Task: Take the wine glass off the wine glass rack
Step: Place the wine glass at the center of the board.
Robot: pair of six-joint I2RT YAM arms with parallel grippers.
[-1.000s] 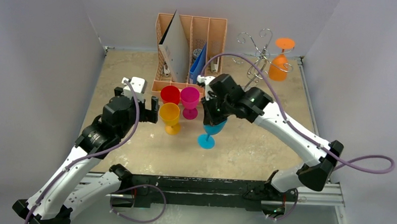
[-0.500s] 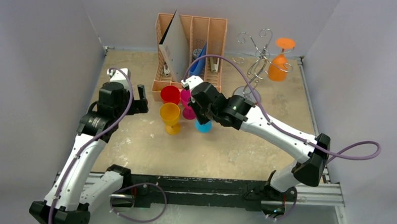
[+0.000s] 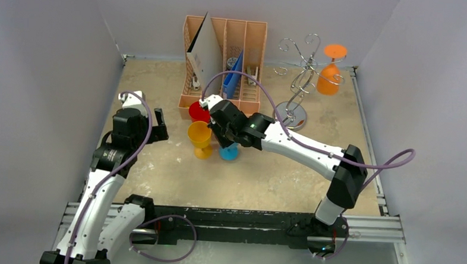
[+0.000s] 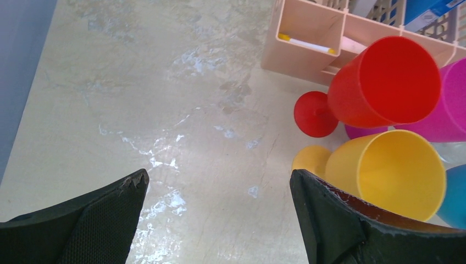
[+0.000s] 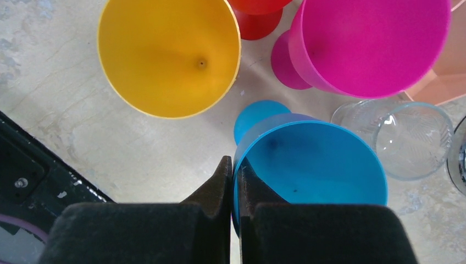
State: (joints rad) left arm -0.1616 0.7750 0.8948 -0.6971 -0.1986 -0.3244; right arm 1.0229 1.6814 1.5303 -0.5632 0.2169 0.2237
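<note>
The silver wire wine glass rack (image 3: 300, 81) stands at the back right on its round disc base. An orange wine glass (image 3: 327, 76) hangs upside down from its right arm. My right gripper (image 3: 225, 133) is far from the rack, at the table's middle. It is shut on the rim of a blue wine glass (image 5: 313, 165), one finger inside the bowl and one outside. The blue glass (image 3: 229, 151) is upright, beside the yellow glass. I cannot tell if its foot touches the table. My left gripper (image 4: 220, 181) is open and empty, left of the glasses.
A yellow glass (image 3: 199, 136), a red glass (image 3: 197, 111) and a magenta glass (image 5: 368, 44) stand grouped before the peach desk organiser (image 3: 222, 54). A clear glass (image 5: 409, 137) stands by the blue one. Grey walls close in the left, back and right.
My right arm has carried the blue glass left and back, in beside the yellow and magenta glasses. My left arm has drawn back to the left, away from the yellow glass.
</note>
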